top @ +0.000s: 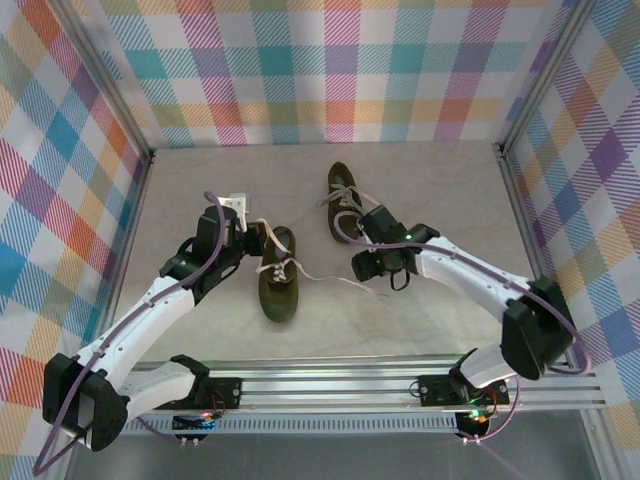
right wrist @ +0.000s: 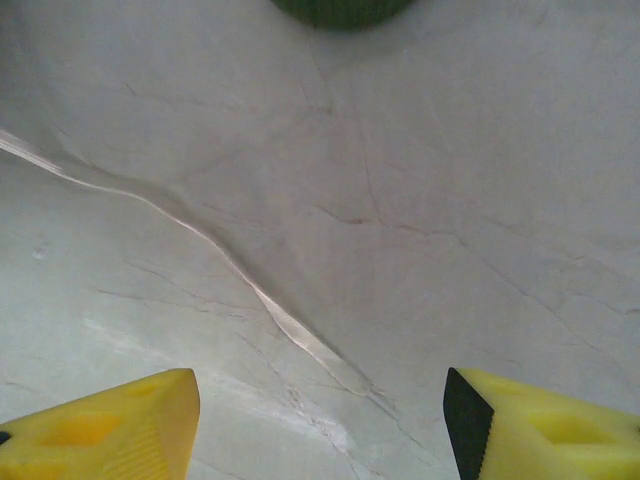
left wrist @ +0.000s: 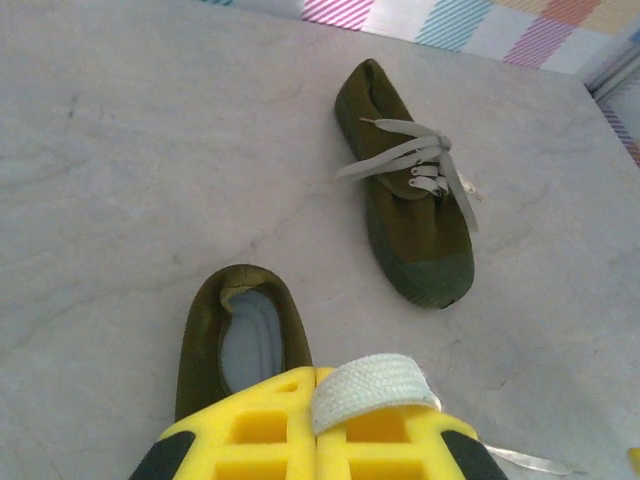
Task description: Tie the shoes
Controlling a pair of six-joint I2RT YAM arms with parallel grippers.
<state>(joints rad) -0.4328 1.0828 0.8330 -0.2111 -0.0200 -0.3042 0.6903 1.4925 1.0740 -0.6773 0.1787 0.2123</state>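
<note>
Fingers [left wrist: 250,435] of the left gripper [left wrist: 316,405] are pressed flat together, and a flat cream lace [left wrist: 372,388] is pinched in the seam between them, its end folded over the top of one yellow pad. Just beyond them lies the near shoe [left wrist: 200,330], dark olive green, its open heel directly under the gripper. From above, this gripper [top: 252,238] sits at the heel end of that shoe [top: 277,290], which lies in the middle of the pale marbled table [top: 200,180]. The right gripper [right wrist: 320,425] stands wide open with nothing between its yellow fingers [right wrist: 110,430]. It hovers over bare table, where a loose lace [right wrist: 250,285] runs slantwise across the surface and passes between the two fingers. The rounded green edge of a shoe [right wrist: 340,8] shows at the top of that view; I cannot tell which shoe it is. The far shoe [top: 343,195] lies farther back, its laces spread loose across its top, with the right gripper [top: 370,265] just in front of it.
</note>
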